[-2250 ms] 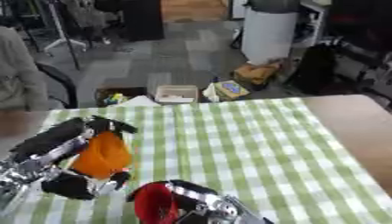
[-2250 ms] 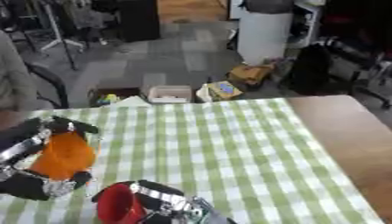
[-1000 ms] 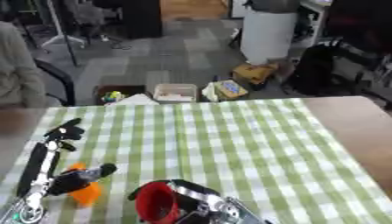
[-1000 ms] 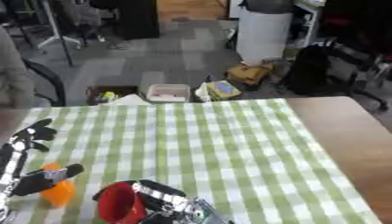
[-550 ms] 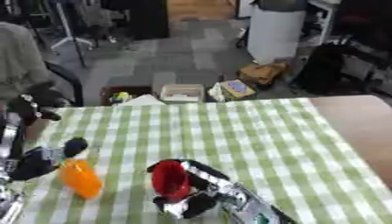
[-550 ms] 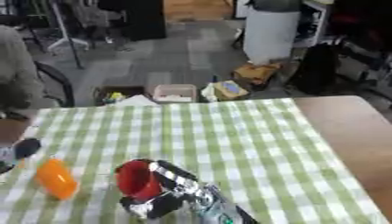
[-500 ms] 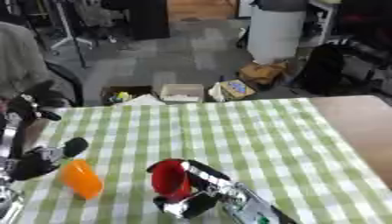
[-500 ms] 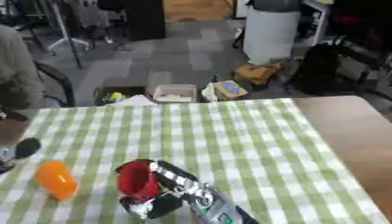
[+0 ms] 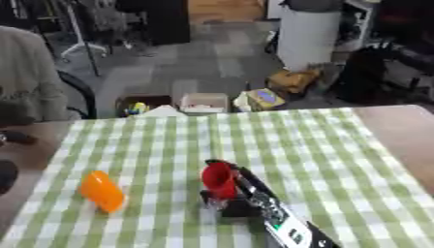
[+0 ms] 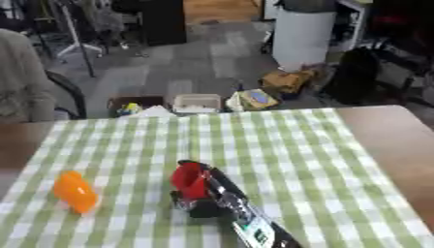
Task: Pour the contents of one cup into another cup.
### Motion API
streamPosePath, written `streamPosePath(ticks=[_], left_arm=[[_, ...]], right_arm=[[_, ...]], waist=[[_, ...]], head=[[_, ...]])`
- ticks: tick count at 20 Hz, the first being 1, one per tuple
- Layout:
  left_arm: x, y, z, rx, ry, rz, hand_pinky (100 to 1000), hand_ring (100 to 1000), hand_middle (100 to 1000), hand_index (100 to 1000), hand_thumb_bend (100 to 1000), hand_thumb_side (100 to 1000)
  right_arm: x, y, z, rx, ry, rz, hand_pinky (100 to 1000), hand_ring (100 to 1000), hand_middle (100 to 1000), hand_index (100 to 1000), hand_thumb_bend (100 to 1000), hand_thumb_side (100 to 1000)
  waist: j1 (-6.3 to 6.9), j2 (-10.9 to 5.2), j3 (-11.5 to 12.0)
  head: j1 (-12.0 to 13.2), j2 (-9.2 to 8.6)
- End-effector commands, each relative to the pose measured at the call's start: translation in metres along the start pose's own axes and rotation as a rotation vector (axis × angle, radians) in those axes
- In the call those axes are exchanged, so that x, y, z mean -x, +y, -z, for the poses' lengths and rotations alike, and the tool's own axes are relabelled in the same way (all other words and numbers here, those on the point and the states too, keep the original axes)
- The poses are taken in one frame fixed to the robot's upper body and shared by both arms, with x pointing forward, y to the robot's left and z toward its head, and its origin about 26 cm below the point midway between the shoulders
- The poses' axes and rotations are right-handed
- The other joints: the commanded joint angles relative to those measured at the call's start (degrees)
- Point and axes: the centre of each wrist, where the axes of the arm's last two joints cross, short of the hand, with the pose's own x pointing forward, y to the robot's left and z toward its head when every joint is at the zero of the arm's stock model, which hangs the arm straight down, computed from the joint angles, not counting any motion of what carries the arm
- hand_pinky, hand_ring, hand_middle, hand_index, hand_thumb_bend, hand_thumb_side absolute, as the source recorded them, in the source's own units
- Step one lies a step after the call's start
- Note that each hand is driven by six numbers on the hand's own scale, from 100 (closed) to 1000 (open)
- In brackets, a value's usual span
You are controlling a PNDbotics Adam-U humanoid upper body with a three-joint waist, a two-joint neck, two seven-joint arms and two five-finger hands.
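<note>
The right robot hand, fingers curled round the red plastic cup at the centre of the green-checked tabletop, should set it down where it is and let go.

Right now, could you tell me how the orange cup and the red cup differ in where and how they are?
The orange cup lies free on the checked cloth, on its side, with no hand on it; the red cup is held by the right hand. The orange cup is at the left of the cloth, the red cup near its middle. Both are small, plain-coloured cups.
</note>
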Motion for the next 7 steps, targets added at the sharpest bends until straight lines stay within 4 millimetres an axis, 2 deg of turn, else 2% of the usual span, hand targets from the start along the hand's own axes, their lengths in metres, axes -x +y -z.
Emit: streamPosePath(ticks=[1,7], left_arm=[[-0.006,0.006,0.000,-0.022,-0.013,0.008,556,672,656,877,896,710],[-0.003,0.009,-0.009,-0.033,-0.002,0.025,558,675,657,877,888,718]], right_arm=[[0.001,-0.018,0.002,0.075,-0.013,-0.078,865,992,534,958,760,524],[-0.010,-0.041,0.008,0.174,-0.053,-0.112,857,981,550,958,772,513]], waist=[[0.04,-0.89,0.0],[-0.23,-0.91,-0.3]], head=[[0.0,0.04],[0.1,-0.11]])
